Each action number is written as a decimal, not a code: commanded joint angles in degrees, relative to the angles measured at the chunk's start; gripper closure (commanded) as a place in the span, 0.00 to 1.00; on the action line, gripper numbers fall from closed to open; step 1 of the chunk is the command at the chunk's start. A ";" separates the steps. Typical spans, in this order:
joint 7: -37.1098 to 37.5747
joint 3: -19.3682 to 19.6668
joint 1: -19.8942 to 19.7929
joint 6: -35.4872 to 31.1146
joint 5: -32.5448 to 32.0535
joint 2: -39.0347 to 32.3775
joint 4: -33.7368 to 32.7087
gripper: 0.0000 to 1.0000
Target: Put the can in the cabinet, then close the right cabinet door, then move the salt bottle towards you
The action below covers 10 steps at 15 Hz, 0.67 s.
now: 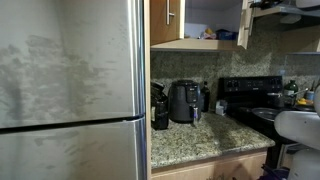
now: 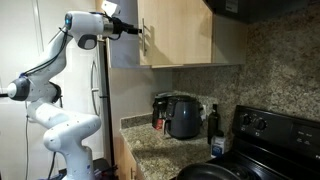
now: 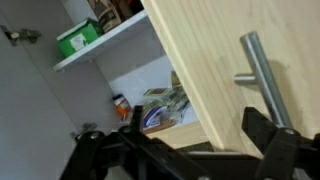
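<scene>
My gripper (image 3: 178,150) is open, its dark fingers spread wide at the handle of the right cabinet door (image 3: 205,70). The door is light-brown wood with a silver bar handle (image 3: 262,78) and stands part open. In an exterior view the gripper (image 2: 138,29) is up at this door on the cabinet (image 2: 180,35). A small red-and-white item (image 3: 120,104), perhaps the can, stands on the pale lower shelf inside. The salt bottle (image 2: 216,147) is a small white bottle on the counter by the stove, and it also shows in an exterior view (image 1: 221,106).
A green box (image 3: 77,39) sits on the upper shelf and a printed packet (image 3: 160,108) on the lower one. On the granite counter (image 1: 200,140) stand a black air fryer (image 1: 184,100) and a dark bottle (image 2: 213,117). A black stove (image 2: 265,135) is beside them and a steel fridge (image 1: 70,90) is nearby.
</scene>
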<state>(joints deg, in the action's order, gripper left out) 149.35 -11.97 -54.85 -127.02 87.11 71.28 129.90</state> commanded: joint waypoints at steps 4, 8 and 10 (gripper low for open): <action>-0.04 -12.48 11.96 -8.25 -0.52 -14.39 -3.18 0.00; -4.24 -12.45 17.80 -24.99 -1.91 -15.31 -1.72 0.00; -5.43 -9.42 21.70 -32.84 -2.54 -13.24 1.33 0.00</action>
<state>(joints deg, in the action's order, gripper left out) 147.37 -25.30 -38.73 -150.12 85.59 56.90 128.13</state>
